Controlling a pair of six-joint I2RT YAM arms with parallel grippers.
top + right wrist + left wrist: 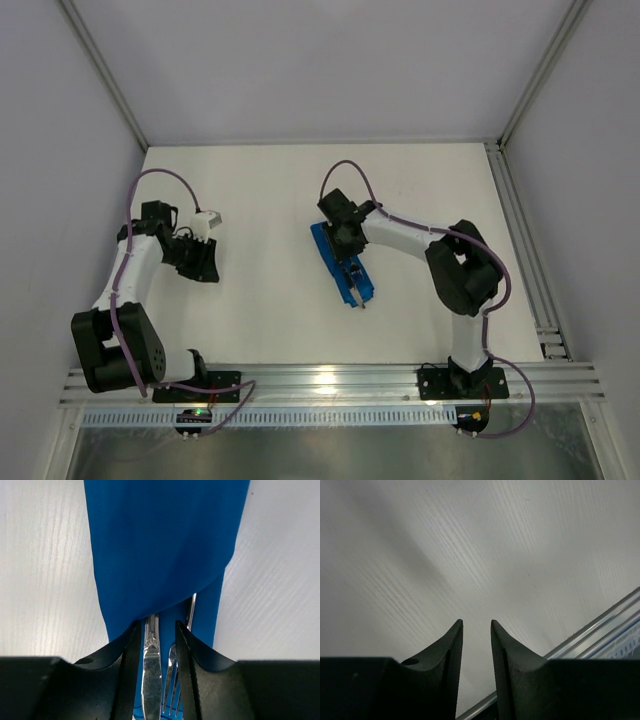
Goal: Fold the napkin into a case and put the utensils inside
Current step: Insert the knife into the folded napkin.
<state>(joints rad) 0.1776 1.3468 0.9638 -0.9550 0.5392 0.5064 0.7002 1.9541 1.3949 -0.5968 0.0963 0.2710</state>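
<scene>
A narrow bright blue cloth case (324, 245) lay mid-frame, slim silver knife (151, 665) and fork (171, 680) tucked inside. The right gripper (157, 623) straddled them, jaws parted, gripping nothing; lifting straight up would avoid snagging. The left gripper (476, 621) sat parted, empty.

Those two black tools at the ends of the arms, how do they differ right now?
The left tool hangs over bare table with nothing between its fingers. The right tool sits at the mouth of the blue napkin case, with the knife lying between its fingers and the fork beside it. The left tool is well away from the cloth. Both are black, with jaws slightly parted.
</scene>
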